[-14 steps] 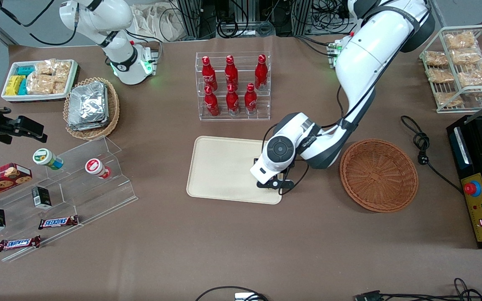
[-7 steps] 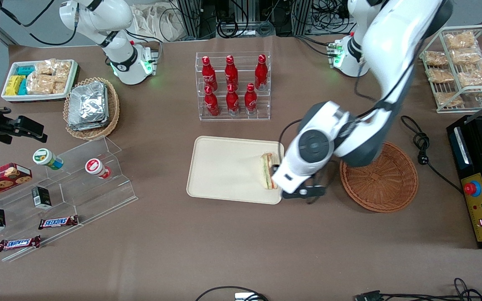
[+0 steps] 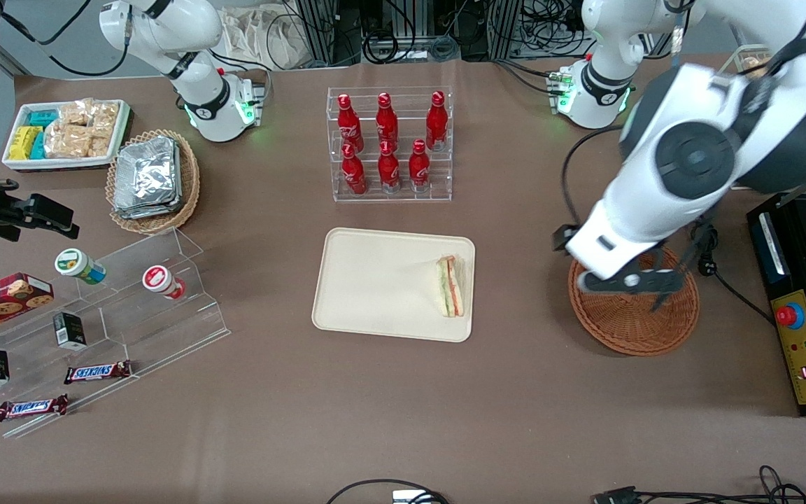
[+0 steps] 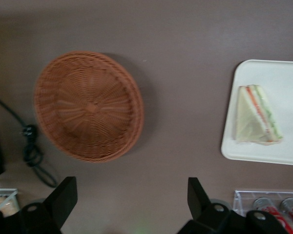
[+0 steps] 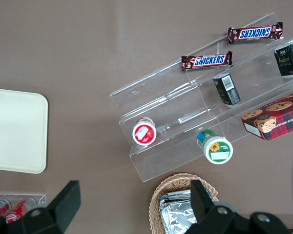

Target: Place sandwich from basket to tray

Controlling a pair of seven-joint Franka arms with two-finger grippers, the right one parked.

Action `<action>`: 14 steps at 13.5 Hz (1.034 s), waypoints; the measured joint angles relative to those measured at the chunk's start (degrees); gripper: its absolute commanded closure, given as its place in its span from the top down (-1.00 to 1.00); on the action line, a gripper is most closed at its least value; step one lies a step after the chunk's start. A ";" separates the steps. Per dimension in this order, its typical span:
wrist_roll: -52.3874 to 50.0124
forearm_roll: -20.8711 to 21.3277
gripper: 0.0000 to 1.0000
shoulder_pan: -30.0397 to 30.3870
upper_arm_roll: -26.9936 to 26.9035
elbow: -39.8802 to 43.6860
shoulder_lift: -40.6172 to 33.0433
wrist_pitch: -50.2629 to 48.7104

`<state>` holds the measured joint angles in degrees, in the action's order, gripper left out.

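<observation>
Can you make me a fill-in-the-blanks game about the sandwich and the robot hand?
1. The sandwich lies on the ____.
2. The round brown basket has ____ inside it.
3. The gripper hangs above the table with its fingers ____.
4. The red bottles stand in a clear ____.

Missing words: tray; nothing; open; rack

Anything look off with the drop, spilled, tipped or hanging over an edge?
Nothing stands out. The sandwich lies intact on the tray, close to the rim nearest the basket but inside it. The gripper is open, above the empty basket.
</observation>
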<state>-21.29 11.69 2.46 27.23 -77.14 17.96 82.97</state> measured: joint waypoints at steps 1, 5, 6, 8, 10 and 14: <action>1.60 -0.05 1.00 1.74 -0.03 -0.06 -1.29 -1.13; 8.44 -6.41 1.00 9.36 -0.16 -0.73 -4.62 -4.38; 9.70 -7.27 1.00 10.80 -0.16 -1.31 -5.01 -4.62; 10.82 -7.60 1.00 12.48 -0.16 -2.73 -5.49 -4.64; 10.98 -7.72 1.00 12.77 -0.10 -3.53 -5.61 -4.64; 10.98 -7.79 1.00 12.46 0.28 -4.42 -6.47 -4.63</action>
<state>-10.31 3.90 14.92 27.52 -81.56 11.50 78.34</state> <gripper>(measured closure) 0.000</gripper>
